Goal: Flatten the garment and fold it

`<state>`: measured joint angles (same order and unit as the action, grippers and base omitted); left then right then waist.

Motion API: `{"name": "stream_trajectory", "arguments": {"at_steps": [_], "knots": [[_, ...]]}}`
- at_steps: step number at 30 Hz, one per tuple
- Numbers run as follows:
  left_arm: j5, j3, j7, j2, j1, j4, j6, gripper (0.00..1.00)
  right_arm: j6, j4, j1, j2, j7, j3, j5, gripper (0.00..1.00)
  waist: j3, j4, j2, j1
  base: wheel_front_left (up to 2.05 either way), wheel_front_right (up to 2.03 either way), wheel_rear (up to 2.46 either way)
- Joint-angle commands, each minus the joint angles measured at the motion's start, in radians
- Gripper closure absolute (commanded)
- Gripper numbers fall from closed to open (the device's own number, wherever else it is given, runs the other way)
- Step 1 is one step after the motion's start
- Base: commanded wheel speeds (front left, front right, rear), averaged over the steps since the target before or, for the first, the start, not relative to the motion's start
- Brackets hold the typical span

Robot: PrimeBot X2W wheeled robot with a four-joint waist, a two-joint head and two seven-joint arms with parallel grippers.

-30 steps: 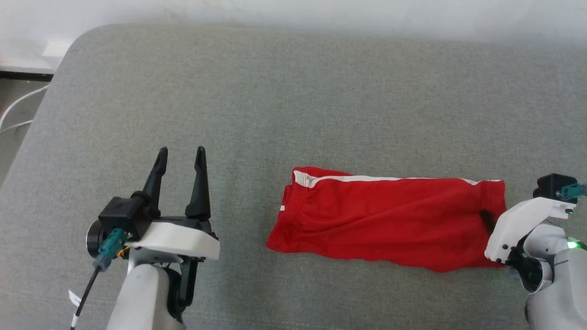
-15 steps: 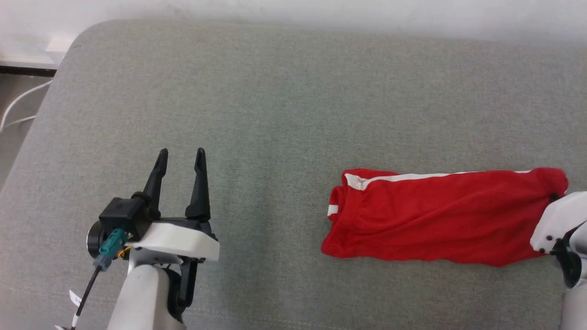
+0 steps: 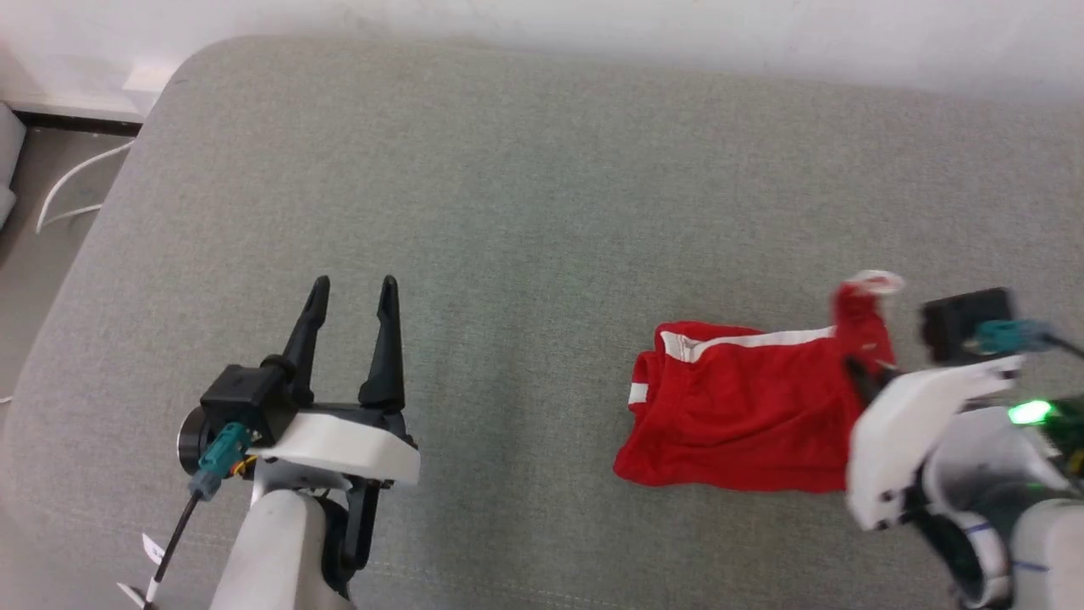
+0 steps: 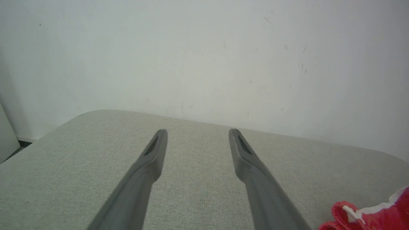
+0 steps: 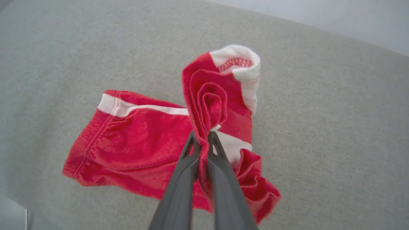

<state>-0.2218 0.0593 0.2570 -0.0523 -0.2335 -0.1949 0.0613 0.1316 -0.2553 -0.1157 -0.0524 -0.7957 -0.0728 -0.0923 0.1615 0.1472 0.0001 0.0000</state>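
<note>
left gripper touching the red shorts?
No: in the head view the left gripper stands open over the grey upholstered surface, well apart from the red shorts.

**What Is Hidden and What Is Cut Off**

In the head view, the right end of the garment is hidden behind the white cover of the right gripper. That cover hides most of its fingers too. The raised bit of red cloth looks blurry. The left arm and the right arm are cut off by the bottom edge. A white cable runs off the left side. A little tag is too small to read.

In the left wrist view, the corner cuts the garment down to a small red and white bit. The fingers of the left gripper run off the bottom.

In the right wrist view, the pinched cloth is hidden between the fingers.
</note>
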Motion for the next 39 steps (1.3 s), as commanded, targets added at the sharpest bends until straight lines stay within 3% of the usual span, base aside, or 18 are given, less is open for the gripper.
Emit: {"name": "stream_trajectory", "arguments": {"at_steps": [1,5,14,15,16,17,23,27,33,39], "knots": [[-0.006,0.005,0.005,0.002,-0.010,0.002,-0.002,0.00,-0.001,-0.035,0.010,0.002,-0.029,0.053,-0.012,1.00,0.004,0.007,-0.0001,0.0000,0.00,0.00,0.00],[-0.013,0.011,0.005,0.002,-0.014,0.004,-0.002,0.00,-0.001,-0.022,-0.030,0.000,-0.063,0.183,-0.018,1.00,0.018,0.017,-0.0001,0.0000,0.00,0.00,0.00],[-0.036,0.036,0.005,0.002,-0.038,0.004,-0.008,0.00,-0.001,0.281,-0.181,0.002,-0.008,0.327,-0.046,1.00,0.050,0.054,-0.0001,0.0000,0.00,0.00,0.00],[-0.038,0.039,0.005,0.002,-0.039,0.004,-0.009,0.00,-0.001,0.306,-0.190,0.002,0.004,0.333,-0.058,0.81,0.051,0.057,-0.0001,0.0000,0.00,0.00,0.00],[-0.040,0.041,0.005,0.002,-0.039,0.004,-0.011,0.00,-0.001,0.326,-0.197,0.002,0.016,0.340,-0.073,0.16,0.051,0.059,-0.0001,0.0000,0.00,0.00,0.00],[-0.041,0.043,0.005,0.002,-0.040,0.003,-0.013,0.00,-0.001,0.341,-0.201,0.002,0.029,0.344,-0.090,0.00,0.051,0.060,-0.0001,0.0000,0.00,0.00,0.00],[-0.042,0.037,0.005,0.002,-0.025,0.000,-0.017,0.00,-0.001,0.315,-0.190,0.002,0.154,0.339,-0.244,0.00,0.032,0.047,-0.0001,0.0000,0.00,0.00,0.00],[-0.038,0.025,0.005,0.002,-0.006,0.006,-0.014,0.00,-0.001,0.213,-0.159,0.002,0.329,0.307,-0.358,0.00,0.012,0.021,-0.0001,0.0000,0.00,0.00,0.00],[-0.029,0.007,0.005,0.002,0.011,0.019,-0.012,0.00,-0.001,0.137,-0.068,0.002,0.647,0.120,-0.413,0.00,-0.012,-0.019,-0.0001,0.0000,0.00,0.00,0.00],[-0.025,0.002,0.005,0.002,0.014,0.025,-0.012,0.00,-0.001,0.257,0.016,0.002,0.773,-0.034,-0.396,0.00,-0.017,-0.045,-0.0001,0.0000,0.00,0.00,0.00]]}}
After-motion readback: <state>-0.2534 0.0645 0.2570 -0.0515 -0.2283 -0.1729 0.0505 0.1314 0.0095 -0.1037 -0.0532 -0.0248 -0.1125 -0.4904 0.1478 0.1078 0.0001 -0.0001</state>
